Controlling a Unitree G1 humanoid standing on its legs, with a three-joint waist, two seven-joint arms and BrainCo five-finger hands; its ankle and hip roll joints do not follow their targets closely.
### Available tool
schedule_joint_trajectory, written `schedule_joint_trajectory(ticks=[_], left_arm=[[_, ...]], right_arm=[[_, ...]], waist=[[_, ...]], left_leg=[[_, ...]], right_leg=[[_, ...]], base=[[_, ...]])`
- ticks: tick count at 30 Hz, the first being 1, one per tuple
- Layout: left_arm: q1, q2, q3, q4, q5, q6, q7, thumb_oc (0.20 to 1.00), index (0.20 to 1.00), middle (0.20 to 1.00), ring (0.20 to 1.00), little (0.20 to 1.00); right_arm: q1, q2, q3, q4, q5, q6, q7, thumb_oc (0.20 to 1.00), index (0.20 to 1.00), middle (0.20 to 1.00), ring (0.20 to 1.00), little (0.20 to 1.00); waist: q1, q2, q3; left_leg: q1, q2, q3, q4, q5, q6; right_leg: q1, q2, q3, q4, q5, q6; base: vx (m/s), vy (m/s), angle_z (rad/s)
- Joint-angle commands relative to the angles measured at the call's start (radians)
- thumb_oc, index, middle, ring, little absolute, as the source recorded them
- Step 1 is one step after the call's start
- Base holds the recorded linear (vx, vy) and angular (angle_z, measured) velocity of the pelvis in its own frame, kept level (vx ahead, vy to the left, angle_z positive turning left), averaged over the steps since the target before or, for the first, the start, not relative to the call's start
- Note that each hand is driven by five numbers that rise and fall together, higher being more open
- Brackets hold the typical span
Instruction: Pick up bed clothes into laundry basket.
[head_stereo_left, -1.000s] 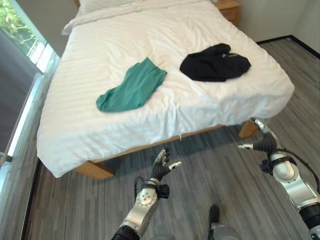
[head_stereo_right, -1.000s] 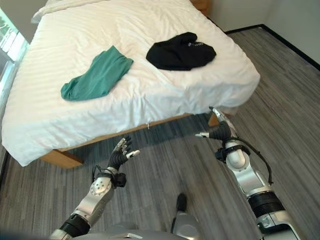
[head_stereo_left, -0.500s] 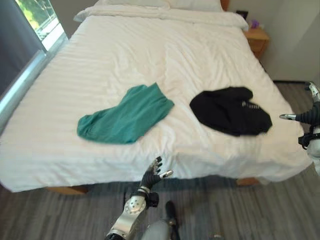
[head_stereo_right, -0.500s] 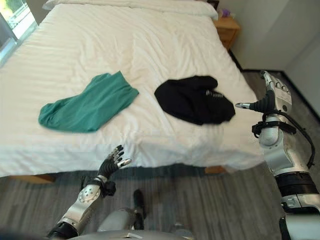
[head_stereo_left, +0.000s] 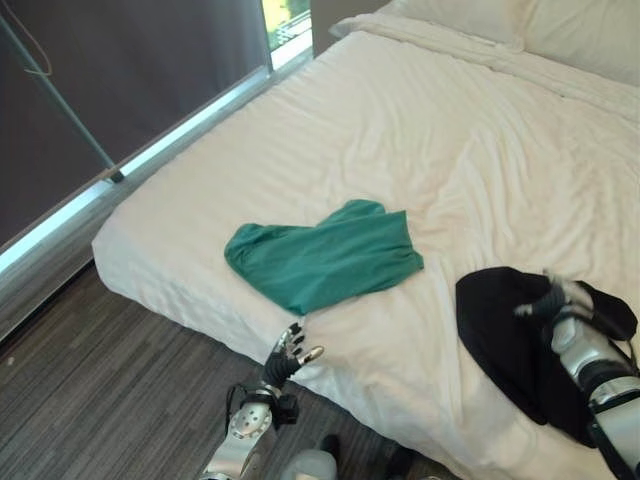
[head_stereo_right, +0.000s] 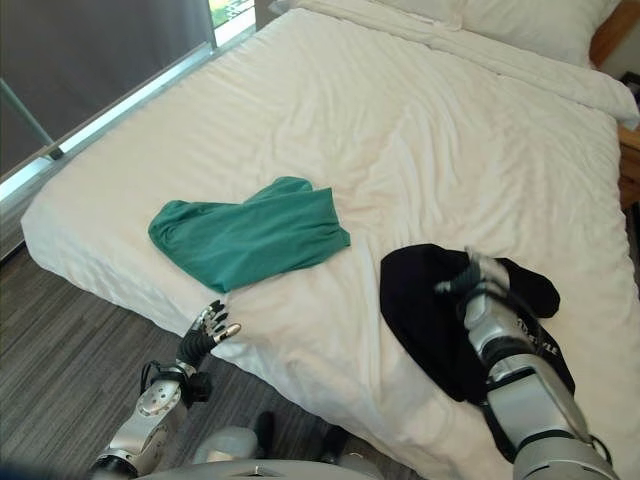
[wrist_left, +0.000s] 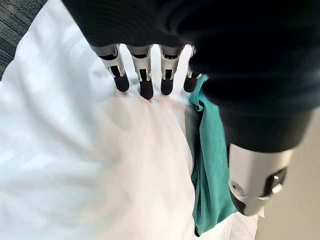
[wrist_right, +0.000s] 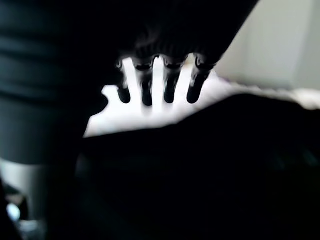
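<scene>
- bed: covered with a white striped duvet; two garments lie on it near the edge closest to the robot.
- green garment: lies flat on the duvet, toward the robot's left, well apart from the black garment. in the left wrist view it shows as a folded teal strip beside the thumb.
- black garment: lies crumpled on the duvet toward the robot's right, close to the bed edge.
- left hand: positioned low at the bed edge, just below the green garment, over the grey wood-look floor. fingers are straight and spread, thumb held apart; the hand holds nothing. the fingertips point at the white duvet, close to its surface; contact cannot be confirmed.
- right hand: positioned over the black garment, blurred in both eye views. in the right wrist view the fingers extend straight and slightly apart, with the dark cloth directly beneath them. nothing is gripped; contact with the cloth cannot be confirmed.
- window: a dark glazed wall runs along the bed's left side.
</scene>
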Motion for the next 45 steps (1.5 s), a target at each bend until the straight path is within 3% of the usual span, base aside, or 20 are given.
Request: schedule_joint_trajectory(ticks=[1, 2, 3, 4, 7, 10, 11, 14, 17, 18, 23, 24, 26, 28, 34, 35, 36, 37, 43, 45], left_arm=[[-0.01, -0.015, -0.083, -0.018, -0.048, 0.001, -0.061, 1.0, 1.0, 1.0, 1.0, 1.0], [-0.002, -0.011, -0.08, -0.027, -0.044, 0.004, -0.073, 1.0, 1.0, 1.0, 1.0, 1.0], [0.004, -0.006, -0.07, -0.037, -0.041, 0.006, -0.081, 1.0, 1.0, 1.0, 1.0, 1.0], [0.009, 0.003, -0.059, -0.051, -0.037, 0.005, -0.084, 1.0, 1.0, 1.0, 1.0, 1.0], [0.008, 0.057, 0.006, -0.144, 0.012, -0.018, -0.066, 1.0, 1.0, 1.0, 1.0, 1.0], [-0.055, 0.15, 0.097, -0.294, 0.144, -0.057, 0.015, 1.0, 1.0, 1.0, 1.0, 1.0], [-0.178, 0.232, 0.173, -0.385, 0.305, -0.085, 0.106, 1.0, 1.0, 1.0, 1.0, 1.0], [-0.322, 0.269, 0.167, -0.383, 0.414, -0.088, 0.18, 1.0, 1.0, 1.0, 1.0, 1.0], [-0.517, 0.238, 0.086, -0.236, 0.519, -0.04, 0.255, 1.0, 1.0, 1.0, 1.0, 1.0], [-0.595, 0.219, 0.04, -0.111, 0.572, -0.001, 0.273, 1.0, 1.0, 1.0, 1.0, 1.0], [-0.698, 0.189, -0.019, 0.122, 0.653, 0.068, 0.303, 1.0, 1.0, 1.0, 1.0, 1.0], [-0.781, 0.177, -0.064, 0.344, 0.724, 0.127, 0.33, 1.0, 1.0, 1.0, 1.0, 1.0], [-0.817, 0.171, -0.086, 0.446, 0.746, 0.139, 0.34, 1.0, 1.0, 1.0, 1.0, 1.0], [-0.881, 0.14, -0.123, 0.724, 0.807, 0.194, 0.364, 1.0, 1.0, 1.0, 1.0, 1.0], [-0.887, 0.104, -0.167, 0.902, 0.9, 0.234, 0.321, 1.0, 1.0, 1.0, 1.0, 1.0], [-0.887, 0.103, -0.167, 0.903, 0.9, 0.234, 0.321, 0.605, 0.605, 0.605, 0.605, 0.605], [-0.869, 0.092, -0.17, 0.913, 0.909, 0.233, 0.31, 0.551, 0.551, 0.551, 0.551, 0.551], [-0.813, 0.061, -0.161, 0.933, 0.915, 0.228, 0.291, 0.2, 0.2, 0.2, 0.2, 0.2], [-0.779, 0.02, -0.142, 0.886, 0.851, 0.197, 0.299, 0.2, 0.2, 0.2, 0.2, 0.2], [-0.838, 0.026, -0.124, 0.775, 0.732, 0.146, 0.324, 0.2, 0.2, 0.2, 0.2, 0.2]], right_arm=[[-0.003, -0.041, -0.021, 0.107, 0.078, -0.01, 0.015, 1.0, 1.0, 1.0, 1.0, 1.0], [0.03, -0.027, -0.042, 0.141, 0.095, -0.006, 0.025, 1.0, 1.0, 1.0, 1.0, 1.0], [0.075, -0.006, -0.065, 0.168, 0.109, -0.003, 0.041, 0.376, 0.376, 0.376, 0.376, 0.376], [0.102, -0.004, -0.081, 0.181, 0.121, -0.004, 0.055, 0.2, 0.2, 0.2, 0.2, 0.2], [0.193, -0.023, -0.145, 0.167, 0.16, -0.017, 0.072, 0.2, 0.2, 0.2, 0.2, 0.2], [0.247, -0.068, -0.192, 0.134, 0.174, -0.028, 0.064, 0.2, 0.2, 0.2, 0.2, 0.2], [0.263, -0.09, -0.212, 0.13, 0.187, -0.038, 0.069, 0.2, 0.2, 0.2, 0.2, 0.2], [0.274, -0.089, -0.208, 0.124, 0.194, -0.043, 0.08, 0.2, 0.2, 0.2, 0.2, 0.2], [0.287, -0.075, -0.168, 0.07, 0.185, -0.058, 0.087, 0.2, 0.2, 0.2, 0.2, 0.2], [0.3, -0.064, -0.152, 0.042, 0.176, -0.062, 0.094, 0.2, 0.2, 0.2, 0.2, 0.2], [0.33, -0.055, -0.154, 0.011, 0.167, -0.065, 0.095, 0.2, 0.2, 0.2, 0.2, 0.2], [0.354, -0.029, -0.164, 0.012, 0.177, -0.067, 0.087, 0.2, 0.2, 0.2, 0.2, 0.2], [0.359, -0.021, -0.162, 0.017, 0.176, -0.069, 0.084, 0.2, 0.2, 0.2, 0.2, 0.2], [0.395, 0.033, -0.127, 0.062, 0.149, -0.066, 0.073, 0.2, 0.2, 0.2, 0.2, 0.2], [0.491, 0.108, -0.127, 0.105, 0.177, -0.078, 0.092, 0.2, 0.2, 0.2, 0.2, 0.2], [0.491, 0.108, -0.127, 0.105, 0.177, -0.078, 0.092, 0.2, 0.2, 0.2, 0.2, 0.2], [0.503, 0.117, -0.124, 0.107, 0.179, -0.077, 0.098, 0.2, 0.2, 0.2, 0.2, 0.2], [0.509, 0.129, -0.127, 0.11, 0.189, -0.077, 0.105, 0.2, 0.2, 0.2, 0.2, 0.2], [0.481, 0.092, -0.142, -0.003, 0.239, -0.115, 0.098, 0.2, 0.2, 0.2, 0.2, 0.2], [0.467, 0.072, -0.136, -0.074, 0.251, -0.125, 0.091, 0.2, 0.2, 0.2, 0.2, 0.2]], waist=[[0.049, 0.027, 0.01], [0.06, 0.035, 0.009], [0.066, 0.044, 0.007], [0.07, 0.049, 0.004], [0.069, 0.058, -0.009], [0.061, 0.066, -0.018], [0.049, 0.074, -0.025], [0.025, 0.077, -0.03], [-0.051, 0.078, -0.045], [-0.087, 0.079, -0.05], [-0.137, 0.078, -0.053], [-0.179, 0.079, -0.048], [-0.188, 0.079, -0.049], [-0.234, 0.072, -0.039], [-0.293, 0.04, -0.021], [-0.293, 0.04, -0.022], [-0.299, 0.036, -0.018], [-0.308, 0.032, -0.014], [-0.338, 0.043, -0.003], [-0.353, 0.053, 0.003]], left_leg=[[-0.083, 0.059, -0.003, -0.037, 0.028, -0.105], [-0.09, 0.058, -0.016, -0.037, 0.034, -0.111], [-0.096, 0.056, -0.031, -0.037, 0.04, -0.117], [-0.098, 0.055, -0.039, -0.037, 0.044, -0.122], [-0.099, 0.056, -0.051, -0.037, 0.05, -0.129], [-0.092, 0.064, -0.042, -0.037, 0.053, -0.136], [-0.083, 0.069, -0.033, -0.037, 0.052, -0.142], [-0.073, 0.074, -0.018, -0.037, 0.048, -0.142], [-0.058, 0.085, 0.021, -0.037, 0.036, -0.136], [-0.051, 0.091, 0.042, -0.037, 0.029, -0.132], [-0.052, 0.098, 0.076, -0.037, 0.02, -0.125], [-0.045, 0.105, 0.103, -0.037, 0.01, -0.124], [-0.05, 0.108, 0.112, -0.037, 0.01, -0.124], [-0.039, 0.117, 0.146, -0.037, -0.001, -0.124], [-0.053, 0.132, 0.186, -0.037, -0.005, -0.125], [-0.053, 0.132, 0.186, -0.037, -0.005, -0.125], [-0.056, 0.133, 0.189, -0.037, -0.005, -0.125], [-0.059, 0.135, 0.198, -0.037, -0.004, -0.125], [-0.036, 0.139, 0.237, -0.037, -0.012, -0.124], [-0.027, 0.135, 0.242, -0.037, -0.015, -0.114]], right_leg=[[0.148, -0.021, -0.067, 0.014, -0.142, 0.082], [0.153, -0.019, -0.082, 0.014, -0.151, 0.08], [0.157, -0.017, -0.095, 0.014, -0.158, 0.079], [0.162, -0.016, -0.103, 0.014, -0.164, 0.078], [0.173, -0.018, -0.117, 0.014, -0.175, 0.081], [0.178, -0.022, -0.114, 0.014, -0.182, 0.086], [0.183, -0.026, -0.105, 0.014, -0.186, 0.087], [0.187, -0.028, -0.093, 0.014, -0.187, 0.088], [0.18, -0.034, -0.062, 0.014, -0.179, 0.096], [0.173, -0.037, -0.043, 0.014, -0.172, 0.1], [0.149, -0.042, -0.011, 0.014, -0.155, 0.109], [0.135, -0.045, 0.016, 0.014, -0.145, 0.116], [0.122, -0.046, 0.024, 0.014, -0.139, 0.117], [0.102, -0.047, 0.056, 0.014, -0.128, 0.122], [0.062, -0.051, 0.074, 0.014, -0.105, 0.126], [0.061, -0.051, 0.073, 0.014, -0.105, 0.126], [0.057, -0.052, 0.074, 0.014, -0.103, 0.125], [0.05, -0.051, 0.079, 0.014, -0.101, 0.125], [0.04, -0.05, 0.12, 0.014, -0.102, 0.13], [0.03, -0.047, 0.147, 0.014, -0.105, 0.132]], base=[[0.03, -0.093, 0.26], [0.03, -0.088, 0.58], [0.03, -0.073, 0.75], [0.04, -0.066, 0.72], [0.03, -0.067, 0.45], [0.0, -0.047, 0.08], [-0.02, -0.053, -0.05], [0.01, -0.009, -0.14], [0.04, 0.03, -0.21], [0.02, 0.042, -0.32], [0.01, 0.046, -0.54], [-0.02, 0.067, -0.56], [-0.01, 0.05, -0.32], [0.0, 0.062, -0.41], [-0.02, 0.048, -0.22], [0.0, 0.0, 0.0], [-0.04, 0.014, 0.01], [-0.04, 0.023, 0.04], [-0.04, 0.01, -0.01], [-0.08, 0.028, -0.22]])
